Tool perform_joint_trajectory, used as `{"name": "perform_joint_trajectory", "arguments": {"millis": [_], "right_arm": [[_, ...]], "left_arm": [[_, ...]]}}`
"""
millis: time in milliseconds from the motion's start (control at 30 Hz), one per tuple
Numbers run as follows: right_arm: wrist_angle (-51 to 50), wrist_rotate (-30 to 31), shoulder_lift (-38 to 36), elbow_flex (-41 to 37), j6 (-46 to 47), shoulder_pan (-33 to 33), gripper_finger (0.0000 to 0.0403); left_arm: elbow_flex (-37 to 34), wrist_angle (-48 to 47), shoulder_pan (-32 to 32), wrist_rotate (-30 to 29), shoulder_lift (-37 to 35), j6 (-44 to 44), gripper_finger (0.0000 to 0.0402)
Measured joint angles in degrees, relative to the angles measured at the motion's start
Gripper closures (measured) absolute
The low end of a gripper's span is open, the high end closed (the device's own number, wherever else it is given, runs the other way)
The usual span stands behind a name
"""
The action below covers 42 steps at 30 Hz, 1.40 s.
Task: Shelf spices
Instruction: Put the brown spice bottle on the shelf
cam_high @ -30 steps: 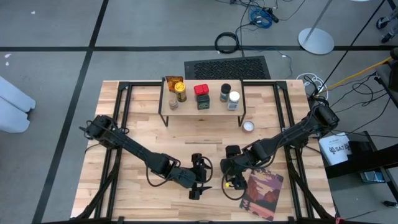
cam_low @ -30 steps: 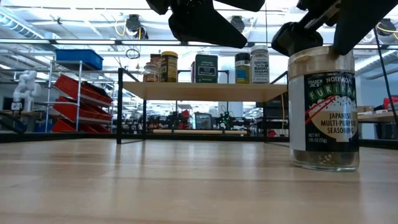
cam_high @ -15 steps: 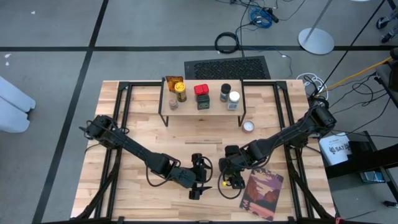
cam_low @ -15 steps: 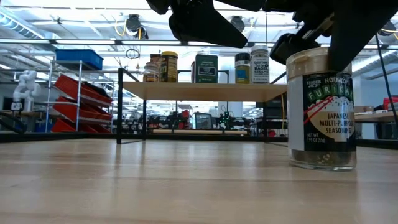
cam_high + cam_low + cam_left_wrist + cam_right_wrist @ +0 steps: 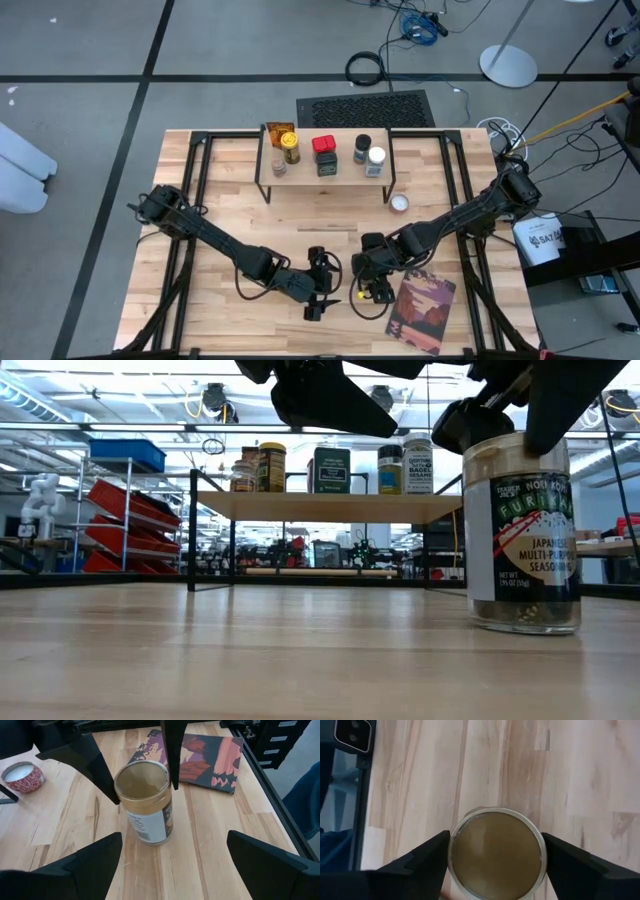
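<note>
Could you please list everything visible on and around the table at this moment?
Clear glass furikake jar: one, tan lid, black label, upright on the table's front, between the right gripper's fingers.
Spice jars and tins: five, on the shelf; orange tin, yellow-lidded jar, red-topped tin, black-lidded jar, white-lidded jar.
Small round red-patterned tin: one, white top, on the table right of the shelf.
Pale wooden shelf: one, black legs, table's far side.
Reddish-purple picture book: one, flat, front right.
Wood-plank table: one.
Left gripper: open, beside the jar.
Right gripper: fingers straddling the jar.
</note>
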Motion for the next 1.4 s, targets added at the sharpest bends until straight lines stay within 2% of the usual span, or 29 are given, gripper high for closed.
{"name": "perform_joint_trajectory", "arguments": {"millis": [300,800,1067,1400], "right_arm": [[-0.3,0.4,0.3,0.0,0.6,0.0,0.0106],[-2.9,4.1,0.5,-0.1,0.4,1.1,0.0106],[-3.0,4.6,0.5,-0.1,0.9,1.1,0.0136],[-4.8,4.4,0.6,1.7,0.9,1.1,0.013]], "left_arm": [[0.0,0.0,0.0,0.0,0.0,0.0,0.0032],[0.0,0.0,0.0,0.0,0.0,0.3,0.0032],[0.0,0.0,0.0,0.0,0.0,0.3,0.0032],[0.0,0.0,0.0,0.0,0.0,0.3,0.0032]]}}
